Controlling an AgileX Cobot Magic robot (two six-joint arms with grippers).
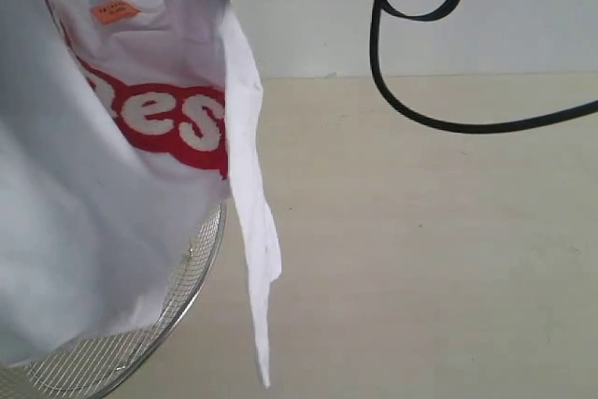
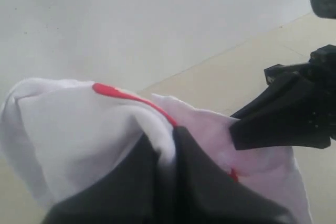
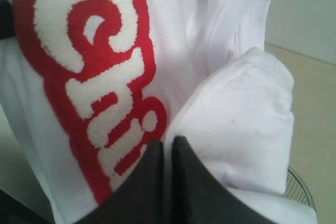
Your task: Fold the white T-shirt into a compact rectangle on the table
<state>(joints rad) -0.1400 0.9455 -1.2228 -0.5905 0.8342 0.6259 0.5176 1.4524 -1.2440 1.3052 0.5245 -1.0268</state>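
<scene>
The white short-sleeved cloth T-shirt [image 1: 56, 231] looks soft and matt, its red bubble lettering [image 3: 94, 77] raised and fuzzy like towelling. The round wire-mesh basket [image 1: 103, 362] is shiny bare metal. The pale beige tabletop [image 1: 420, 259] is smooth and matt, perhaps wood laminate; the soft view hides any grain.

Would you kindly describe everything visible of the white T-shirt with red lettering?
The white cotton-looking T-shirt hangs raised and bunched, not yet folded. Red bubble letters with fuzzy white fill cross its chest, and a small orange tag sits near the neck. One loose edge dangles in front of the pale beige tabletop, and its lower part hides much of the round wire-mesh basket. The left gripper and the right gripper are each shut on a pinch of its fabric.
</scene>
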